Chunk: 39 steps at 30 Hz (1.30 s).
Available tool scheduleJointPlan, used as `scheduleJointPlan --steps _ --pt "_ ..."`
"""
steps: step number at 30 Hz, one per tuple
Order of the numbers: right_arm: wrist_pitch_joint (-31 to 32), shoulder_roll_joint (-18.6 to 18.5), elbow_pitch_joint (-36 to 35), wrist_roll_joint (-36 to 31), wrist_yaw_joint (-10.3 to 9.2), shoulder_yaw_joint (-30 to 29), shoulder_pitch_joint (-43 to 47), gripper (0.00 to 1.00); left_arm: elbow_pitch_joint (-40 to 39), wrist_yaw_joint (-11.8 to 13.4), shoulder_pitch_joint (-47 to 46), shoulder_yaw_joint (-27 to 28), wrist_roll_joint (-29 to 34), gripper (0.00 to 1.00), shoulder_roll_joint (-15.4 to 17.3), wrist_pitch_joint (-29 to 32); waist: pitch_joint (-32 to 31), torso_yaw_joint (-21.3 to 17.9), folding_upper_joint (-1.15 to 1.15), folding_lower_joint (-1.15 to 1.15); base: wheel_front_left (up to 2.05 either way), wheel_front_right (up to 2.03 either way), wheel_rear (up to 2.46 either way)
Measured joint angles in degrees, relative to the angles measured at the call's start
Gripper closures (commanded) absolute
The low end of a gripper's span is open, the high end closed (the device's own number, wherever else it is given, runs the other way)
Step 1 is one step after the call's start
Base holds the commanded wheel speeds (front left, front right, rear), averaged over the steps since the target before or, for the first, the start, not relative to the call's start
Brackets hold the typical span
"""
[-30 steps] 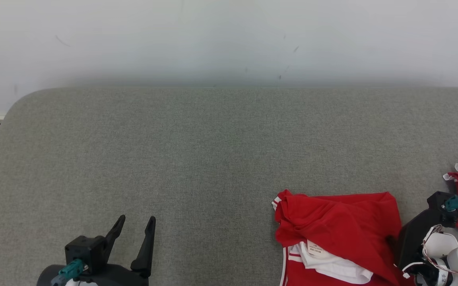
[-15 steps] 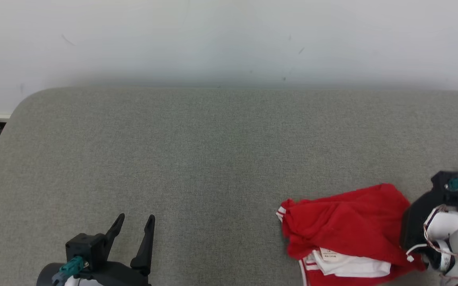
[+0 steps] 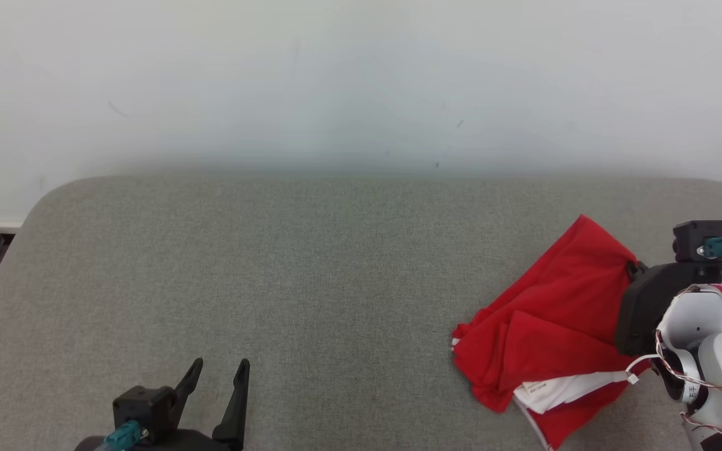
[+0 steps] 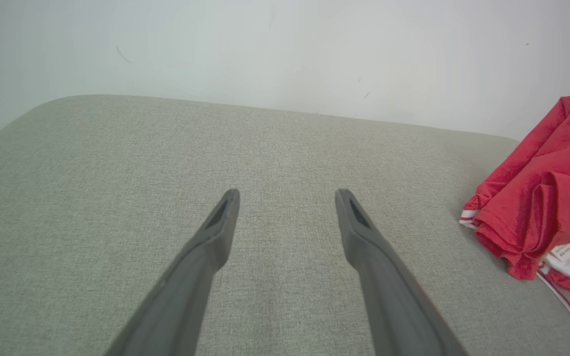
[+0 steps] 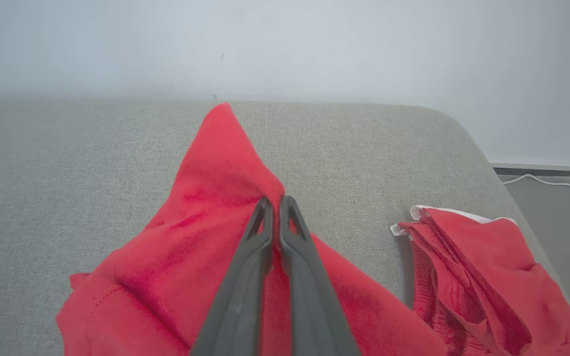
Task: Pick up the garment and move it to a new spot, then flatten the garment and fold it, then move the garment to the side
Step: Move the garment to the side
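Red shirt (image 3: 549, 319): lies crumpled at the right end of the grey fabric-covered desk (image 3: 311, 263), near the front. A white label (image 3: 533, 388) and white striped trim are exposed at its lower edge.

Right hand (image 5: 275, 205): its 2 fingers are pinched together on a fold of the red cloth. The cloth rises to a peak at the grip, while the bulk of the shirt appears to rest on the desk.

Left hand (image 3: 220, 363): spread wide and holding nothing. It hovers low over bare desk at the front left, well apart from the shirt.

Progress, as judged: only the first step is in hand. The grasp is made, but the shirt is not clear of the surface and has not reached a new spot. Flattening, folding and setting aside all remain.

Surroundings: a plain pale wall (image 3: 336, 81) stands behind the desk. A second bunch of red cloth with a white edge (image 5: 473, 277) lies just right of the gripped shirt, close to the desk's right edge. I cannot tell whether it is a separate garment or part of the same one. A pale cable (image 5: 537, 178) runs along the floor beyond that edge.

Obstructions: the centre and left of the desk offer open room. The neighbouring red cloth may drag along, and 1 pinch point may leave the shirt bunched on landing.
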Motion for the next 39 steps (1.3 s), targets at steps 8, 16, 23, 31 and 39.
scheduleJointPlan --steps 8,16,23,31,39 --pt "-0.93 0.11 -6.43 -0.13 -0.87 -4.45 4.10 1.00 -0.11 0.44 2.64 0.44 -0.26 0.00 0.20 -0.52 -2.25 -0.94 0.00 -0.01 0.00 0.00 0.00" --pt "-0.96 0.47 -9.91 -0.14 -0.99 -8.00 5.72 1.00 -0.36 0.46 2.66 0.67 -0.29 0.00 0.20 -0.76 -2.79 -1.62 0.00 -0.01 0.00 0.00 0.00" --pt "-0.02 0.30 -9.56 -0.13 -1.00 -10.25 5.75 1.00 -0.78 0.46 2.66 0.56 -0.29 0.00 0.18 -0.76 -2.80 -1.98 -0.01 0.00 0.00 0.00 0.00" --pt "1.62 0.86 -9.13 -0.66 -1.01 -13.58 5.74 1.00 -1.88 0.47 2.66 0.77 -0.29 0.00 0.56 -0.76 -1.73 -2.52 0.00 0.00 0.00 0.00 0.00" --pt "2.46 0.53 -10.60 -1.42 -1.02 -18.34 5.06 1.00 -2.07 0.48 2.57 1.04 -0.29 0.00 0.88 -0.74 -0.75 -3.36 0.00 0.00 0.00 0.00 0.00"
